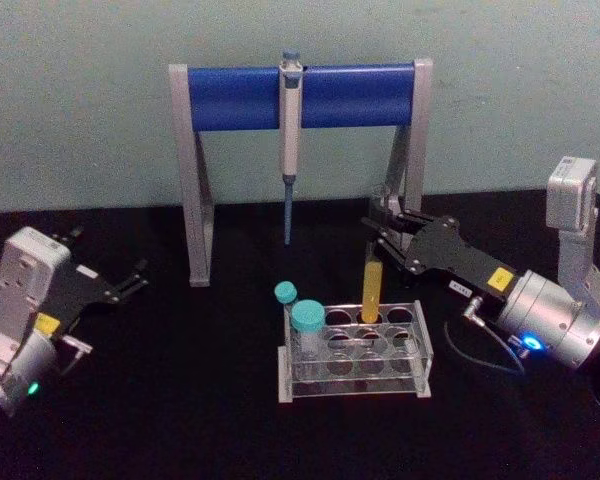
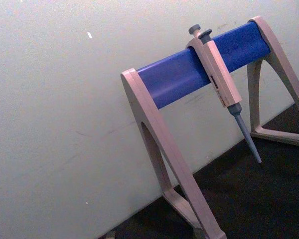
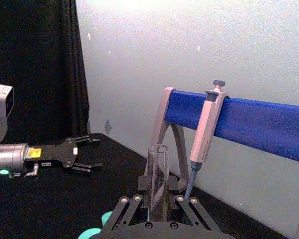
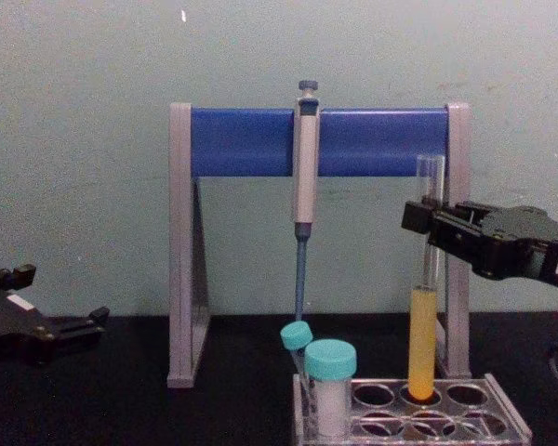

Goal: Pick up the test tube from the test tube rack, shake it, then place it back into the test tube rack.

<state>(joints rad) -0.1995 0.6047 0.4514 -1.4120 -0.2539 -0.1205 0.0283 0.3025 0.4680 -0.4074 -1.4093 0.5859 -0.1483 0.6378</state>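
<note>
Because the tube point(image 1: 371, 288) had no cap, hard shaking could have splashed its yellow liquid out, and a slanted lift could have caught its base on the rack point(image 1: 421, 352). Near the left edge of the table point(image 1: 180, 400), the left gripper point(image 1: 134, 280) lay parked, fingers apart. The rack sat mid-table; the tube was held upright just above its back row, long axis vertical, mouth up. The right gripper point(image 1: 378, 240) was clamped on its clear upper part.
</note>
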